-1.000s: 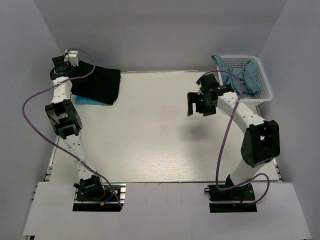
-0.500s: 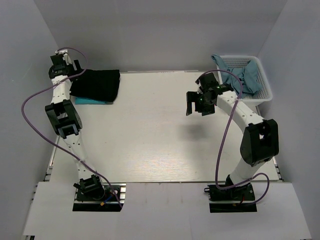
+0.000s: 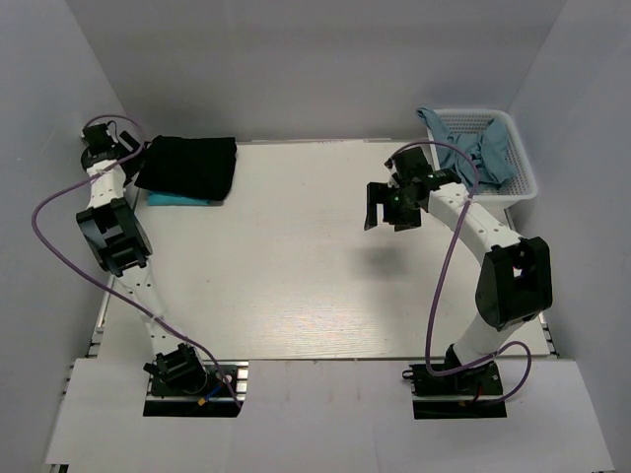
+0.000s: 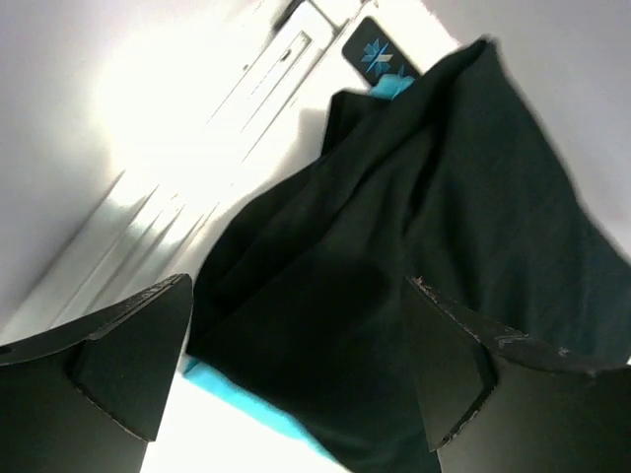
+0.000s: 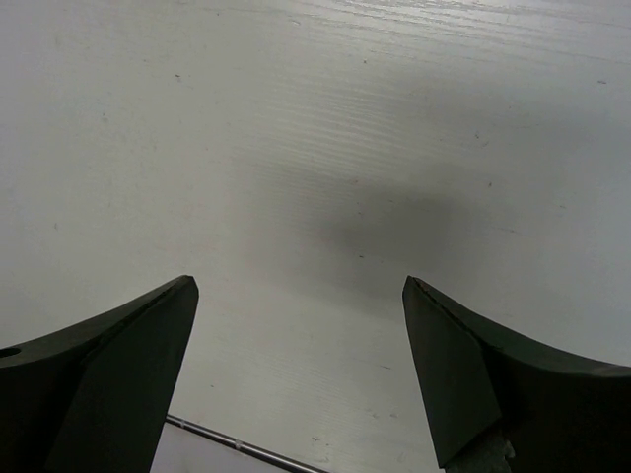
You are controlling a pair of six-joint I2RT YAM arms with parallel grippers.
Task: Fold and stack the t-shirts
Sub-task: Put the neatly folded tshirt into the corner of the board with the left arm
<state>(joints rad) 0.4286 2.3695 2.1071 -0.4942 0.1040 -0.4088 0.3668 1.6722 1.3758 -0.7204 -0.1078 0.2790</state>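
A white wood-grain table (image 3: 296,256) stands between pale grey walls, with both arms bolted at its near edge. The left gripper (image 4: 296,374) has its fingers (image 4: 128,365) spread wide with nothing pinched between them. It hangs just off the table's far-left corner, looking down on a folded black tee (image 4: 414,227). That black tee lies in the far-left corner on top of a teal tee (image 4: 227,389), which shows only as a strip along the edge facing the camera. A small tag with a blue-white star (image 4: 378,54) sits at the black tee's far end. From above, the black tee (image 3: 189,166) covers most of the teal tee (image 3: 175,199), and the left gripper (image 3: 104,140) is beside the pile, apart from it. The right gripper (image 5: 296,374) is also wide open and holds nothing, with only bare table and its own shadow below it. From above, the right gripper (image 3: 389,205) hovers over the table's right half, towards the far side. At the far-right corner a white mesh basket (image 3: 523,175) holds crumpled grey-blue tees (image 3: 483,153), and one sleeve spills over the basket's left rim.
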